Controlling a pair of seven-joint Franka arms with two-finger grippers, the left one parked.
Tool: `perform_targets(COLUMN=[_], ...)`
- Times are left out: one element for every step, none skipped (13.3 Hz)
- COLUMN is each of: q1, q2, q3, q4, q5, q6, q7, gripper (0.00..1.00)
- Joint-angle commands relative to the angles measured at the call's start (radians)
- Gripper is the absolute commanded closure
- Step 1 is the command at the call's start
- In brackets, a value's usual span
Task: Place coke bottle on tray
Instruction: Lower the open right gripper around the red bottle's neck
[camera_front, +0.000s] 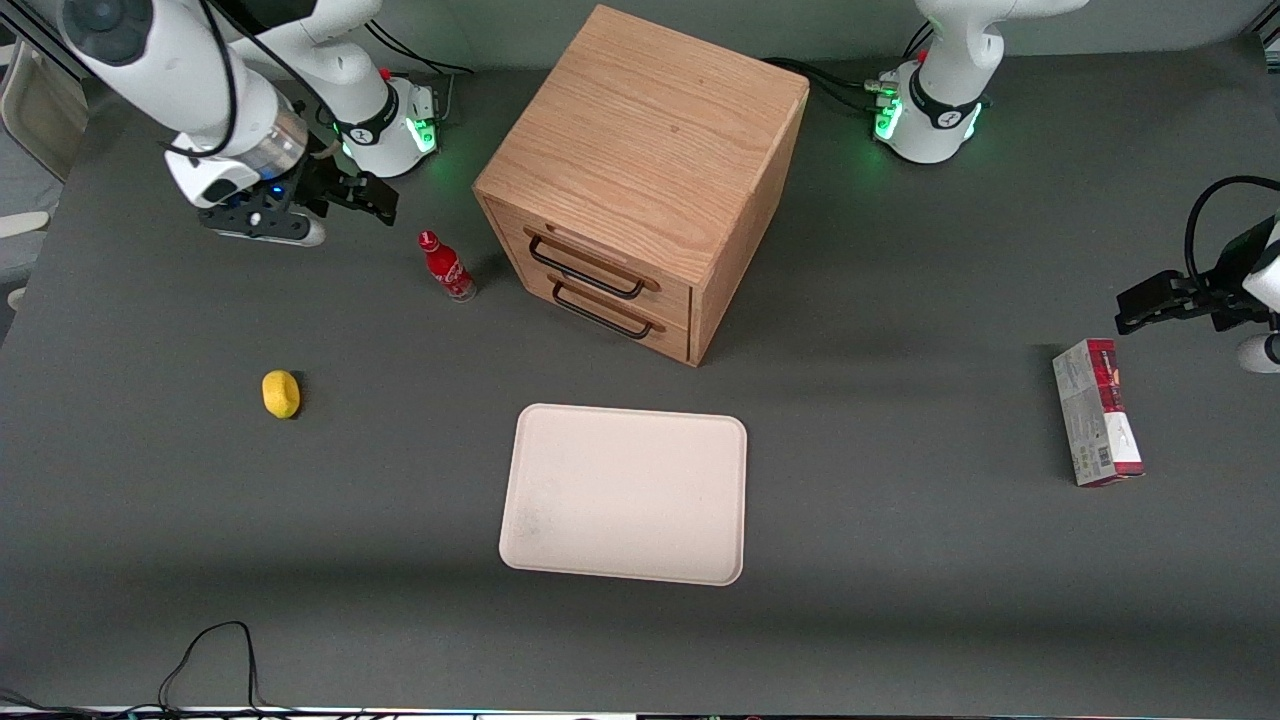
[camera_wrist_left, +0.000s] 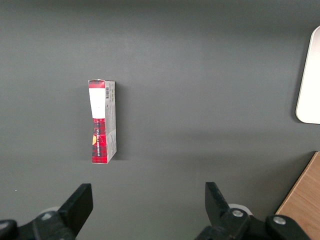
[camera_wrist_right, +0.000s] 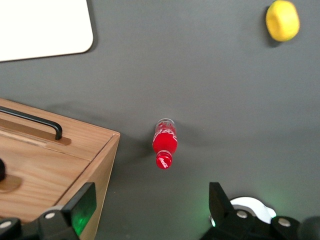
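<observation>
Just one coke bottle (camera_front: 446, 266), one tray (camera_front: 625, 493), hand (camera_front: 345, 195) open.

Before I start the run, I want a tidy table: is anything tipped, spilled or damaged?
Nothing stands out. The coke bottle stands upright on the table beside the wooden cabinet, whose drawers are shut. The tray lies flat and bare. The gripper hangs open above the table near the bottle, holding nothing.

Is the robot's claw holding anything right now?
No. The gripper hangs open and empty above the table, beside the coke bottle, which stands untouched next to the cabinet. The tray holds nothing.
</observation>
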Motion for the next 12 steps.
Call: perform_targets(q1=[0.028, 0.032, 0.044, 0.047, 0.050, 0.051, 0.053, 0.068, 0.088, 0.093, 0.093, 0.093], q2=[-0.037, -0.031, -0.024, -0.020, -0.012, -0.005, 0.008, 0.017, 0.017, 0.017, 0.017, 0.019], q3=[0.002, 0.003, 0.003, 0.003, 0.003, 0.003, 0.005, 0.003, 0.003, 0.003, 0.003, 0.003], q4=[-0.171, -0.220, -0.257, -0.295, -0.319, -0.334, -0.340, -0.354, -0.383, -0.415, -0.434, -0.452], q5=[0.016, 0.016, 0.015, 0.013, 0.013, 0.013, 0.012, 0.013, 0.012, 0.008, 0.007, 0.001], q6=[0.190, 0.259, 0.309, 0.359, 0.395, 0.418, 0.438, 0.459, 0.493, 0.531, 0.554, 0.583], q7=[0.029, 0.029, 0.029, 0.027, 0.029, 0.029, 0.029, 0.029, 0.039, 0.051, 0.052, 0.052], gripper=[0.00, 0.00, 0.00, 0.00, 0.00, 0.00, 0.00, 0.00, 0.00, 0.00, 0.00, 0.00])
